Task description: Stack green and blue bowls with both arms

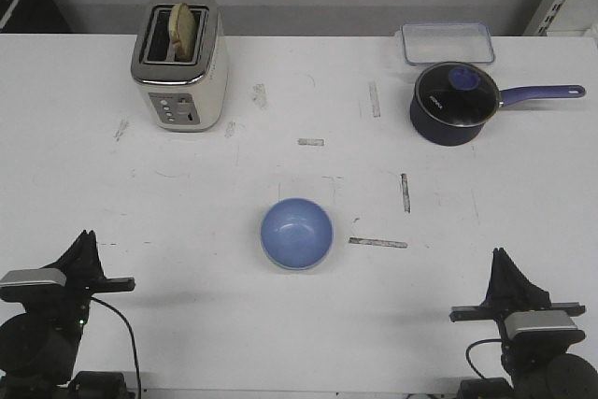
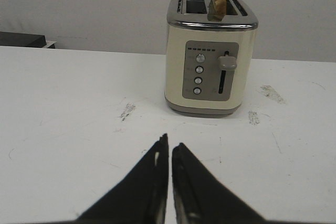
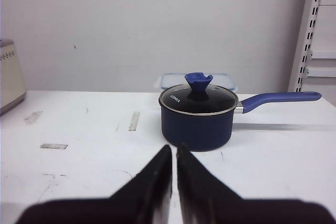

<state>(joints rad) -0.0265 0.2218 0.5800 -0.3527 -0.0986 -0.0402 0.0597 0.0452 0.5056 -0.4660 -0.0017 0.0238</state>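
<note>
A light periwinkle blue bowl (image 1: 296, 233) sits upright in the middle of the table, towards the front. The pale green bowl does not show in any view. My left gripper (image 1: 87, 235) rests at the front left, far from the bowl; in the left wrist view (image 2: 169, 140) its jaws are closed together and hold nothing. My right gripper (image 1: 498, 254) rests at the front right, also well away from the bowl; in the right wrist view (image 3: 174, 148) its jaws are closed and hold nothing.
A cream toaster (image 1: 179, 63) with a slice of bread stands at the back left and shows in the left wrist view (image 2: 211, 56). A dark navy lidded saucepan (image 1: 453, 105) with a long handle stands at the back right. A clear container (image 1: 447, 42) lies behind it.
</note>
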